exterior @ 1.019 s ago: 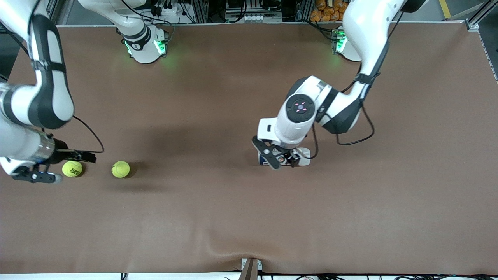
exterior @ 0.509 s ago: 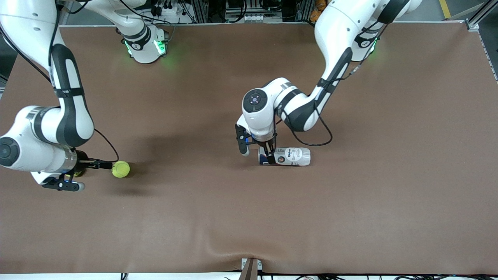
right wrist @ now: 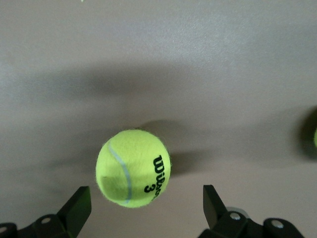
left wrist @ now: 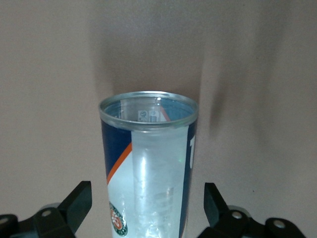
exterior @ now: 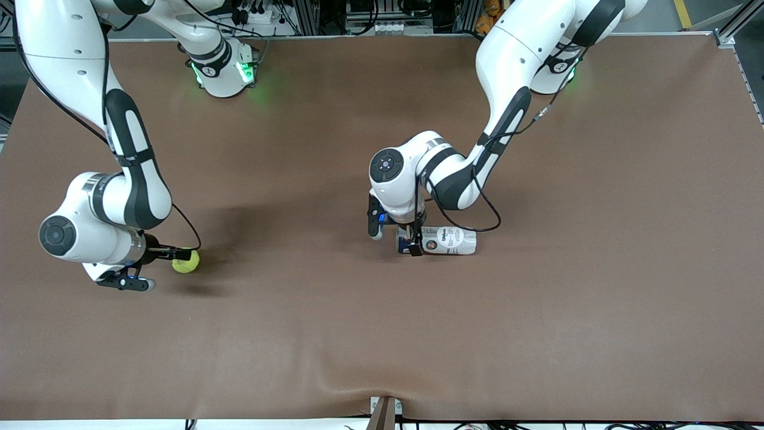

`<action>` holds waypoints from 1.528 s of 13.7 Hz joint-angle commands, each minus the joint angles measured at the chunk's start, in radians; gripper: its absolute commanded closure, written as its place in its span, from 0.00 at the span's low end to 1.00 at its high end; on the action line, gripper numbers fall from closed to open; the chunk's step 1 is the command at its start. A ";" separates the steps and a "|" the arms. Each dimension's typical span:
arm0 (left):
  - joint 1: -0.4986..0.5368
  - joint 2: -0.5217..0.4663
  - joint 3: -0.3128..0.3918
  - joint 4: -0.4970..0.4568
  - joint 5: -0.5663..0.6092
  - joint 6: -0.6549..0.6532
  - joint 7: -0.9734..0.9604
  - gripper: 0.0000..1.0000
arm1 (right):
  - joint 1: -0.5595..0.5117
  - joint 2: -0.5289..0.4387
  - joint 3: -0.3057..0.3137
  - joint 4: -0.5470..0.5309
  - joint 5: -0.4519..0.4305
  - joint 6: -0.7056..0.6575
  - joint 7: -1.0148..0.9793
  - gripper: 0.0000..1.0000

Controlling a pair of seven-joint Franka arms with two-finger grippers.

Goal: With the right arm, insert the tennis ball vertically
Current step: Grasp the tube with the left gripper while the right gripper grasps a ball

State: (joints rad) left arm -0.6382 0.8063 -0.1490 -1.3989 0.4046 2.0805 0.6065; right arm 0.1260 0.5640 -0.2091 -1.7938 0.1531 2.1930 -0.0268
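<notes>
Both arms have swung in: the right tool (exterior: 149, 267), fingers apart, is still above a ball (right wrist: 132, 167), while the left tool (exterior: 394, 236), also apart, brackets the lying can (exterior: 444, 240), so neither grasp is closed yet.

Saw a yellow-green ball (right wrist: 132, 167) with a white seam and black lettering. Noted a clear can (left wrist: 147, 168) with a silver rim, blue label, orange stripe and white panel. Found the counter (exterior: 537, 310) plain brown, both arms white with black joints, and both end effectors black.
</notes>
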 commanded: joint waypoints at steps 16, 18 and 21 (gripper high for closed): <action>-0.001 0.054 0.049 0.023 0.007 -0.074 0.058 0.00 | 0.026 0.048 -0.003 -0.006 0.025 0.060 -0.009 0.91; -0.003 0.062 0.062 0.023 0.005 -0.072 0.041 0.00 | 0.030 0.039 -0.004 -0.006 0.023 0.053 -0.010 1.00; -0.001 0.068 0.063 0.024 0.006 -0.071 0.036 0.00 | 0.037 -0.018 -0.006 0.010 0.013 -0.021 -0.013 1.00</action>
State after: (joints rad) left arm -0.6357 0.8606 -0.0903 -1.3990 0.4054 2.0225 0.6533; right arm 0.1557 0.6057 -0.2091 -1.7866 0.1546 2.2313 -0.0267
